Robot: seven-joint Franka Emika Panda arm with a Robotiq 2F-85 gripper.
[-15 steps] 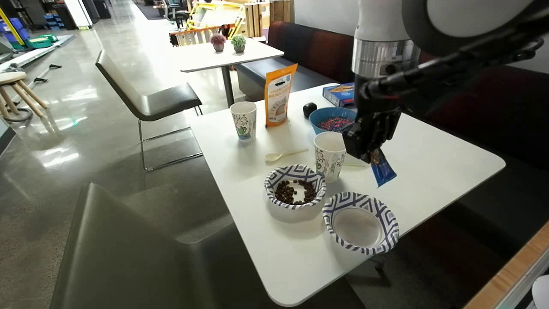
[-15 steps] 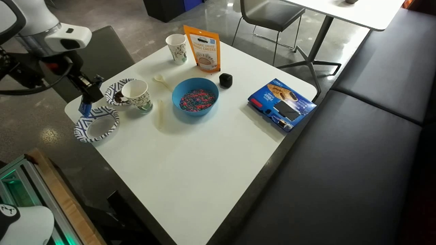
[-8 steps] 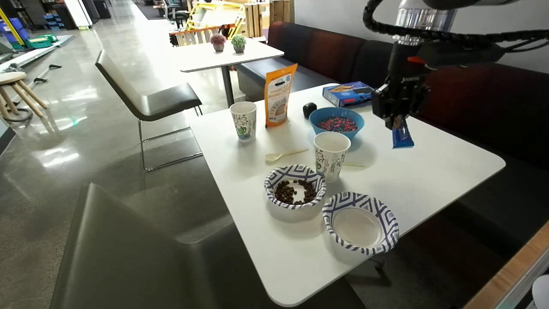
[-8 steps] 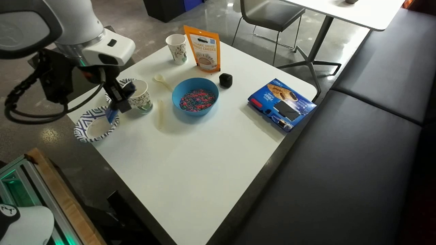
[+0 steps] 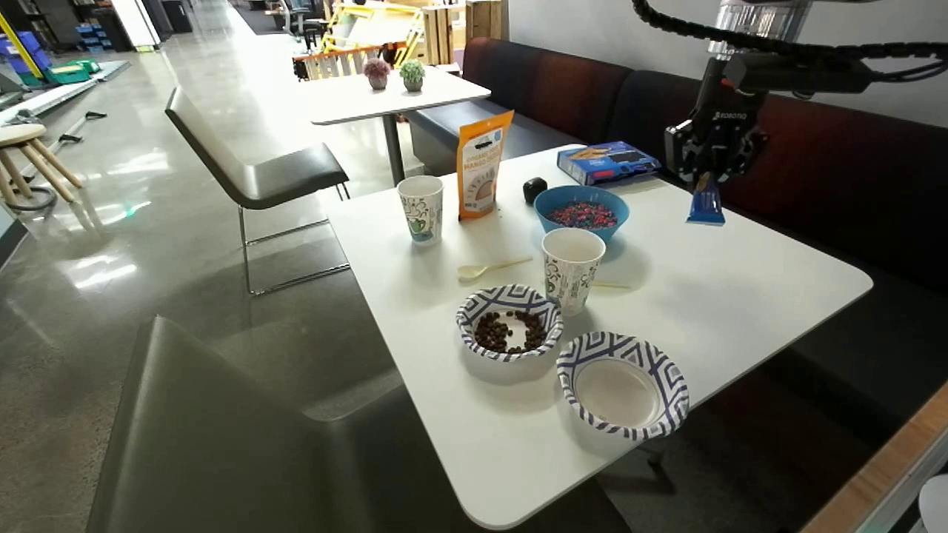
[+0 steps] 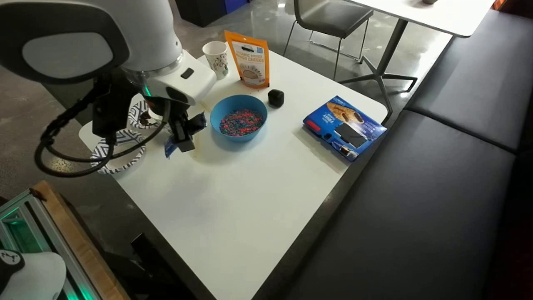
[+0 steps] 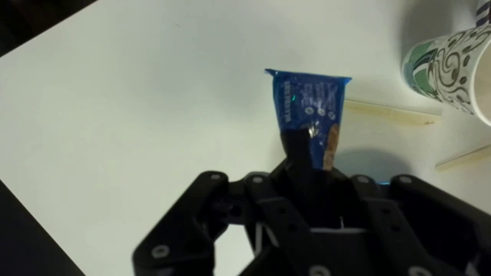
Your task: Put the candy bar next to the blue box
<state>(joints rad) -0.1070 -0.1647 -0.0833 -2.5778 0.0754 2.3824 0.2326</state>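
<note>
Glare whitens the far floor (image 5: 222,74) while soft shadows smudge the white table (image 6: 237,179)

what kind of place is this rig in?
Probably an office break area or café-like corner: long black padded bench, grey metal-legged chair, and a second white-topped table bearing a small green potted plant.

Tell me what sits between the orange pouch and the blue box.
A small black object sits between the orange pouch and the blue box in both exterior views; what it is, I cannot tell.
</note>
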